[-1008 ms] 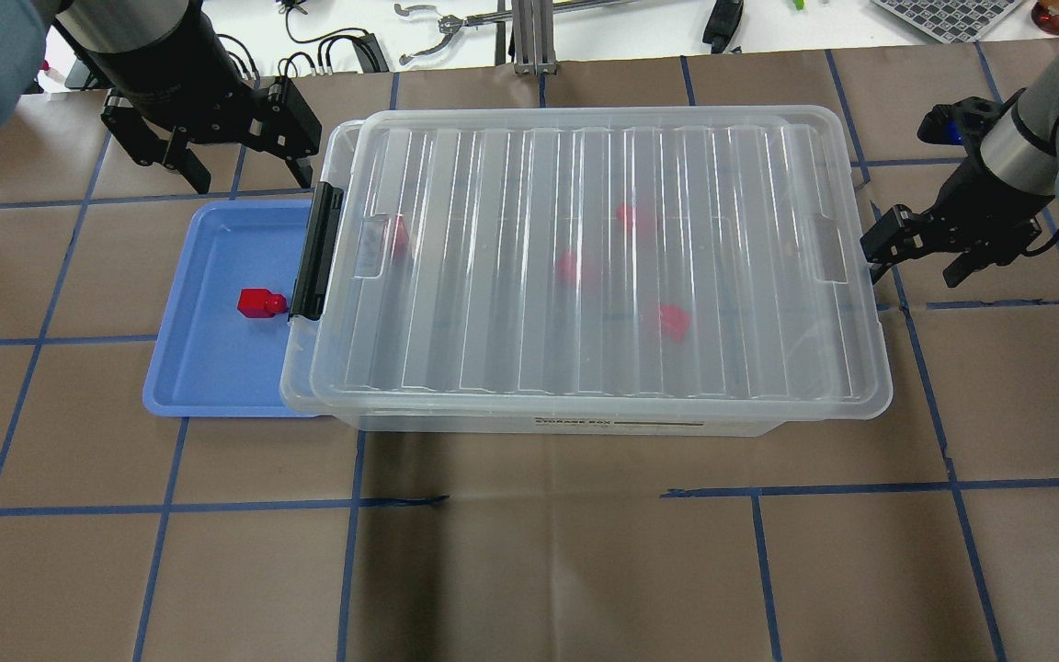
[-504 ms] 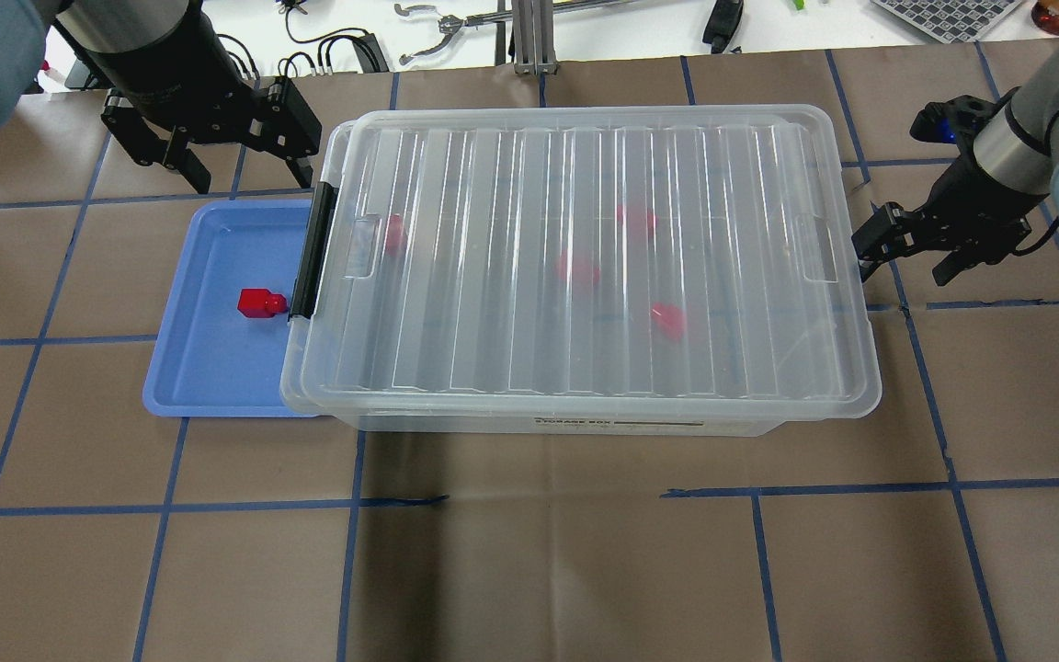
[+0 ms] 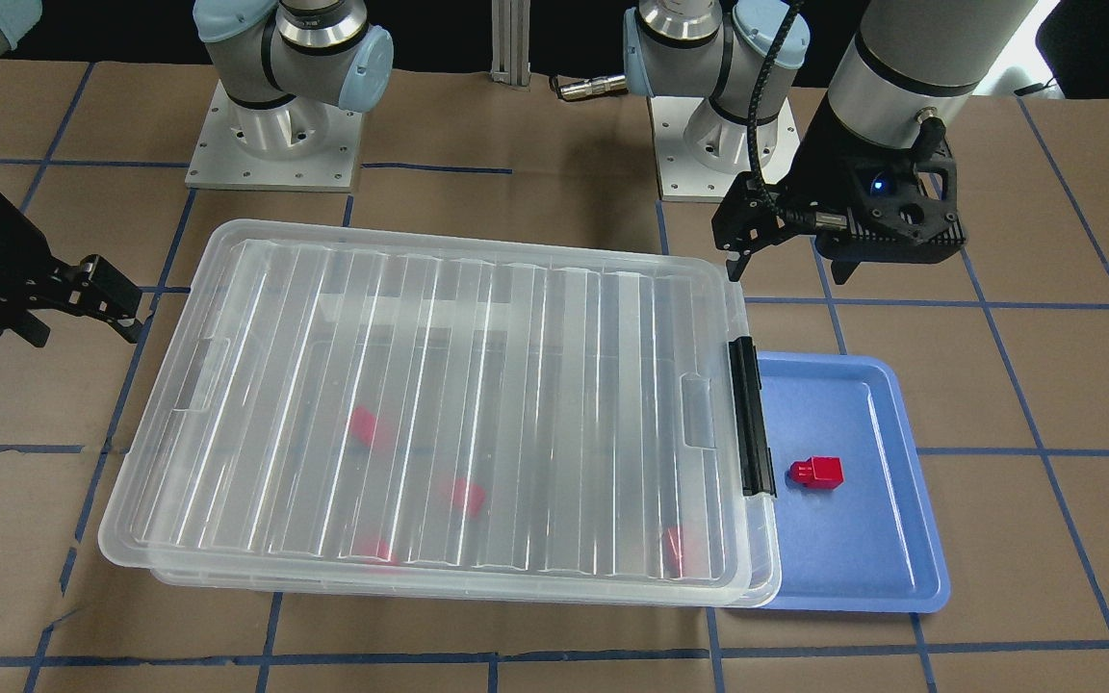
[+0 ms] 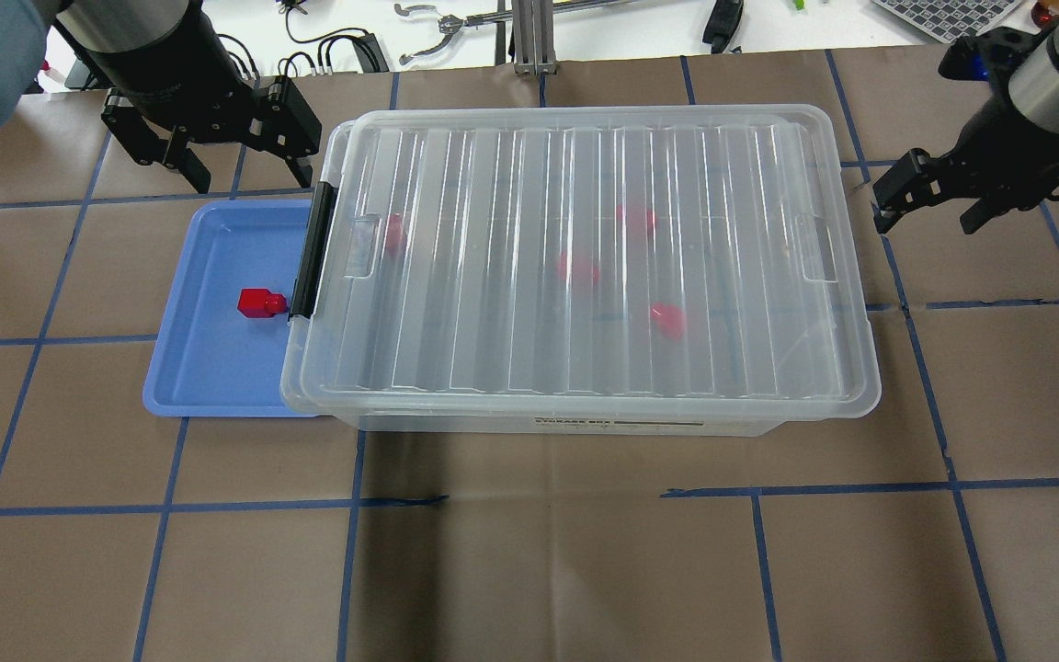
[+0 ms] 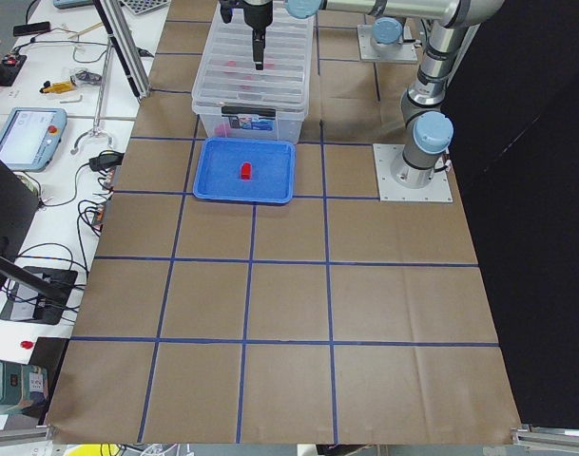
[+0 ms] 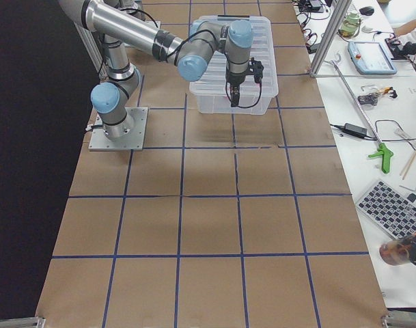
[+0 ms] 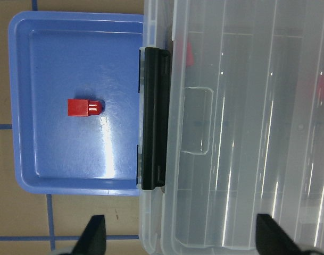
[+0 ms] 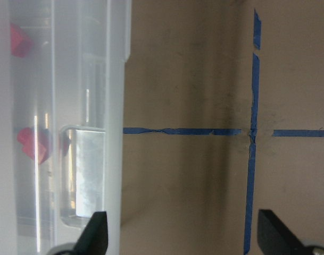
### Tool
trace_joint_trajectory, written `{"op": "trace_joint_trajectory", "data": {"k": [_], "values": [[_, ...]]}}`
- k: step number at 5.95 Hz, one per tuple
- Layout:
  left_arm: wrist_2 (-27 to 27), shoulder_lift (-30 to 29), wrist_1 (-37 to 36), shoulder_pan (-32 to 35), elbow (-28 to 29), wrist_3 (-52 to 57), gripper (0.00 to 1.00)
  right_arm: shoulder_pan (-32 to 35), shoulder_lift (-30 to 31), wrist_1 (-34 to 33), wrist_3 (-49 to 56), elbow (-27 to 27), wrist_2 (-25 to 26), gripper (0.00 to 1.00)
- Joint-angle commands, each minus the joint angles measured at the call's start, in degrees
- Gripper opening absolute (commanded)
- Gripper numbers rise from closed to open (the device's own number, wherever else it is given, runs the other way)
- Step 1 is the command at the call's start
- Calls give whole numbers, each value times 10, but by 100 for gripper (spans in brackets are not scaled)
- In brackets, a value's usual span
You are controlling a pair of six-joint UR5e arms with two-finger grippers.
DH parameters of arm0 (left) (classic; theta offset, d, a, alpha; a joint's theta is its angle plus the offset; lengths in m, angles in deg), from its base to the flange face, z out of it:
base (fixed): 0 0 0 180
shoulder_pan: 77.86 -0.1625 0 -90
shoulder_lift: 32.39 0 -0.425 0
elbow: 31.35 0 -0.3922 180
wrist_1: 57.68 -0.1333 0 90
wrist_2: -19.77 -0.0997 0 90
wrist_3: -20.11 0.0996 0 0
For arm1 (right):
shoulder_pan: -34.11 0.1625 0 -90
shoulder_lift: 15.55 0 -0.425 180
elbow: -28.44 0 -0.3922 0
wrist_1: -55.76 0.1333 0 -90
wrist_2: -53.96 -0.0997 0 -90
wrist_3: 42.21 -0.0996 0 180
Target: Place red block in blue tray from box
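Note:
One red block (image 4: pixel 261 302) lies in the blue tray (image 4: pixel 208 372), also seen in the left wrist view (image 7: pixel 84 107) and the front view (image 3: pixel 816 473). The clear box (image 4: pixel 585 405) has its ribbed lid (image 4: pixel 511 184) lying on it and its black latch (image 4: pixel 313 248) beside the tray. Several more red blocks, such as one (image 4: pixel 667 319), show blurred through the lid. My left gripper (image 4: pixel 244 170) is open and empty, above the tray's far edge. My right gripper (image 4: pixel 929 216) is open and empty, just off the box's right end.
The tray's right side is tucked under the box's left end. Tools and cables (image 4: pixel 438 28) lie on the white bench beyond the table's far edge. The arm bases (image 3: pixel 270 144) stand behind the box. Brown paper with a blue tape grid covers the table.
The lid shifted left but still sits a little too far right on the box. My right gripper then moved away from the box's right end, toward the far side. The left arm has not moved.

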Motion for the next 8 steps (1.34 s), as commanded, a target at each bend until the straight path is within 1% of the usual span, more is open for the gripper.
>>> {"op": "trace_joint_trajectory", "data": {"k": [1,2,3,4,5,6,8], "values": [[0,0,0,0,0,0,98,57,-1,63,-82,-67,0,100],[0,0,0,0,0,0,98,105,0,72,-146,-88,2,100],[0,-1,-3,0,0,0,98,158,-1,98,-207,-110,23,100],[0,-1,-3,0,0,0,98,190,-2,123,-256,-128,27,100],[0,-1,-4,0,0,0,98,191,-2,129,-254,-129,33,100],[0,-1,-4,0,0,0,98,189,2,129,-247,-128,57,100],[0,-1,-4,0,0,0,98,187,4,128,-248,-126,59,100]]}}
